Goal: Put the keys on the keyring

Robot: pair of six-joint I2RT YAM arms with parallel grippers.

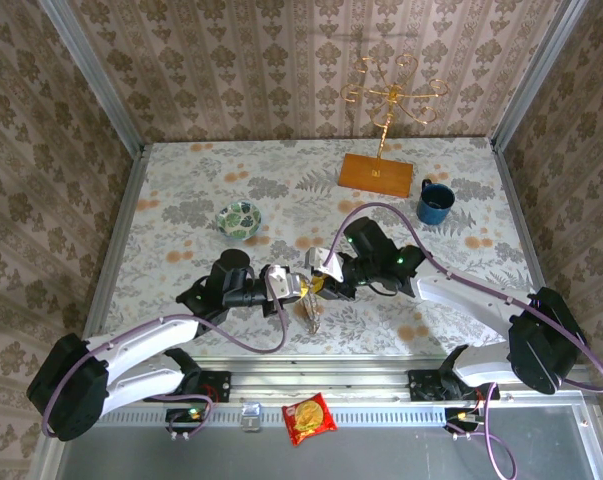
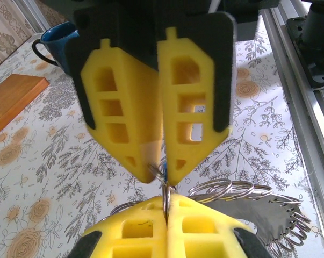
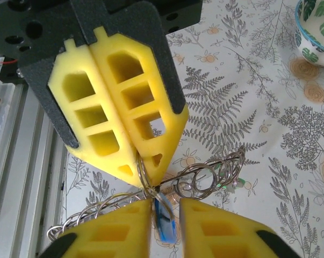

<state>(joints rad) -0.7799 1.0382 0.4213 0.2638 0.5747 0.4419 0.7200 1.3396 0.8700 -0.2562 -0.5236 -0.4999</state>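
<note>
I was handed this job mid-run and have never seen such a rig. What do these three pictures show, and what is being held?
The machine is two robot arms, the left arm and right arm, bolted at the near edge of a table. Each ends in a two-finger gripper of yellow foam. The overhead picture looks down from behind them; the left gripper and right gripper meet mid-table. The other two pictures come from a camera on each wrist: its own fingers are at the bottom, the other arm's gripper above. The left gripper pinches the wire of the keyring, a grey coiled loop. The right gripper is still closing on the blue key. Also on the table: a patterned bowl, a blue mug and a wooden base with a gold wire stand.
</note>
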